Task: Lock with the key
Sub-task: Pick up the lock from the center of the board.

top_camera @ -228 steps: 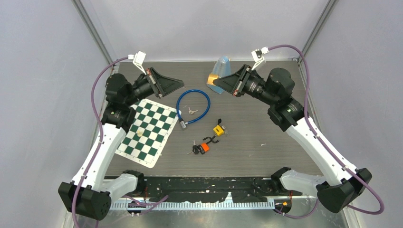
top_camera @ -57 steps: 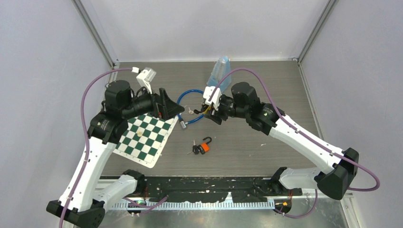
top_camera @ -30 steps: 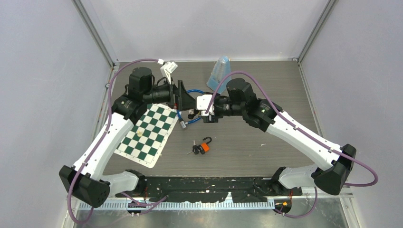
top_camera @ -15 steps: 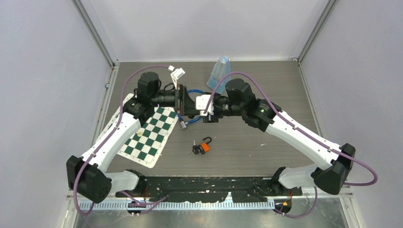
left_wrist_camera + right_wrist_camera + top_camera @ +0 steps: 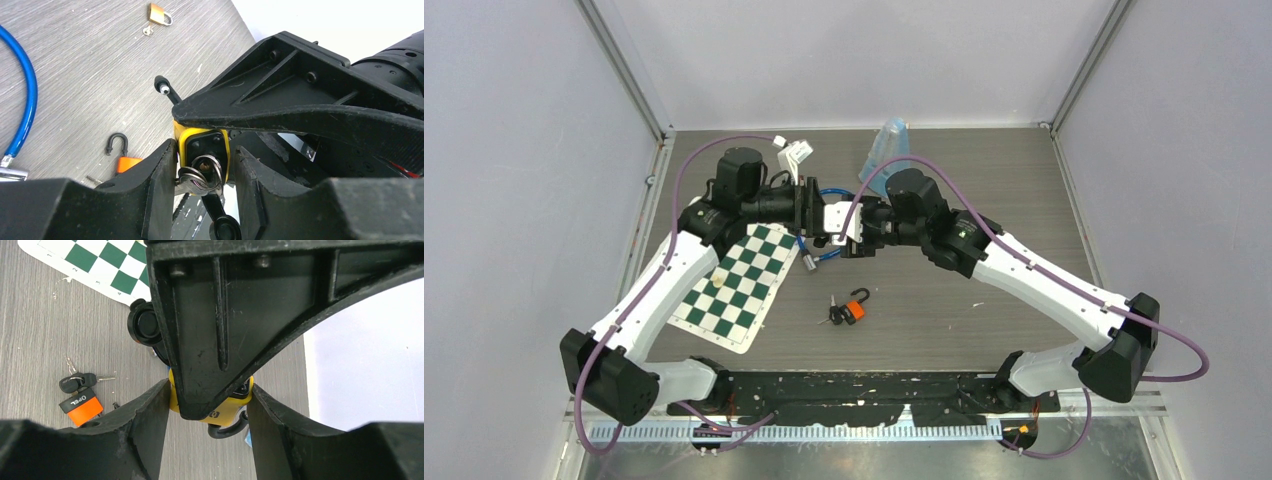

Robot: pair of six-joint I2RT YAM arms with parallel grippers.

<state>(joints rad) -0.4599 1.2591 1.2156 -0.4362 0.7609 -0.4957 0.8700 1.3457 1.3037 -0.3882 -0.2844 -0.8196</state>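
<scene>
Well clear of table point(image 5: 1024, 200) edges, right hand point(image 5: 209, 405) grips yellow padlock point(image 5: 202, 145); left hand point(image 5: 205, 186) crowds its key point(image 5: 199, 172), grip unclear.

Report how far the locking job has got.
Done: the yellow padlock is off the table, clamped in the right gripper, with a key seated in its keyhole. In hand: the left gripper straddles that key; whether it grips is unclear. Left: the shackle's free end sticks out, so it looks open; closing it and turning the key remain.
</scene>
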